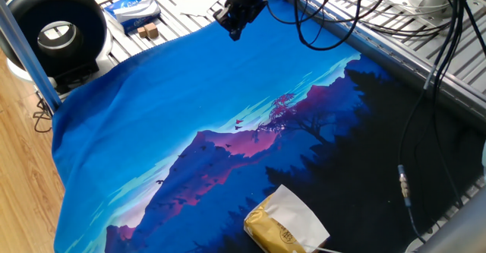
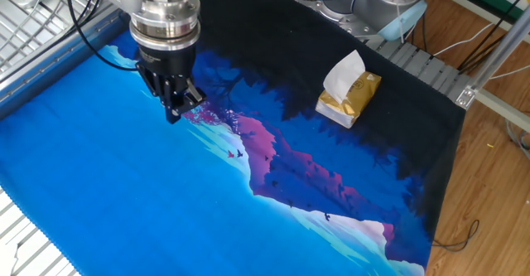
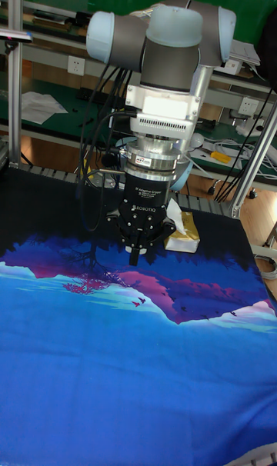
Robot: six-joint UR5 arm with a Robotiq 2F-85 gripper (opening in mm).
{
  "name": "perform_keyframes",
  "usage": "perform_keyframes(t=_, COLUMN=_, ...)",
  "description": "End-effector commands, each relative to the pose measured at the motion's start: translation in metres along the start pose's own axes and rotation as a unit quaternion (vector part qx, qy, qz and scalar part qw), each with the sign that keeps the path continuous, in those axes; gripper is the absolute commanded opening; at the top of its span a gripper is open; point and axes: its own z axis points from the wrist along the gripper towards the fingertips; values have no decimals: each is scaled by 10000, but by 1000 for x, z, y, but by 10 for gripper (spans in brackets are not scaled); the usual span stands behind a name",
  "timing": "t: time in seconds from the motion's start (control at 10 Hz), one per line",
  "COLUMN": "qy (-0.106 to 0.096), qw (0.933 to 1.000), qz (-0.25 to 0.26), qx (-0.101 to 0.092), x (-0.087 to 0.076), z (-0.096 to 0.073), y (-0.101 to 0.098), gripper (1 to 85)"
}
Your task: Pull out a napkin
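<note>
A white napkin (image 1: 293, 206) sticks up out of the slot of a gold-yellow tissue pack (image 1: 272, 233) at the near edge of the cloth in one fixed view. In the other fixed view the napkin (image 2: 344, 70) and pack (image 2: 354, 99) stand at the cloth's far right. My gripper (image 1: 235, 33) hangs above the far blue part of the cloth, well away from the pack, fingers shut on nothing (image 2: 175, 114). In the tall fixed view the gripper (image 3: 135, 259) partly hides the napkin (image 3: 175, 214) behind it.
A printed blue, purple and black cloth (image 1: 190, 124) covers the table. A blue-and-white packet (image 1: 129, 8), small wooden blocks (image 1: 148, 31) and a black round device (image 1: 57, 29) sit beyond its far-left edge. Cables (image 1: 402, 185) trail over the right side.
</note>
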Motion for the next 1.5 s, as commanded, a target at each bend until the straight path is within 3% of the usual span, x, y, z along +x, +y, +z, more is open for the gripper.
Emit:
perform_keyframes(t=0.0, qy=12, qw=9998, qz=-56, qx=-211, x=0, z=-2, y=10, gripper=10)
perform_keyframes(t=0.5, qy=-255, qw=9995, qz=112, qx=-171, x=-14, z=-2, y=7, gripper=10)
perform_keyframes(t=0.7, qy=-172, qw=9997, qz=69, qx=-154, x=-8, z=-1, y=8, gripper=10)
perform_keyframes(t=0.9, qy=-34, qw=9999, qz=63, qx=-129, x=16, z=4, y=22, gripper=10)
perform_keyframes(t=1.1, qy=29, qw=9996, qz=209, qx=-166, x=48, z=11, y=57, gripper=10)
perform_keyframes(t=1.2, qy=116, qw=9993, qz=266, qx=-215, x=68, z=18, y=77, gripper=10)
perform_keyframes(t=1.4, qy=529, qw=9981, qz=184, qx=-252, x=125, z=34, y=112, gripper=10)
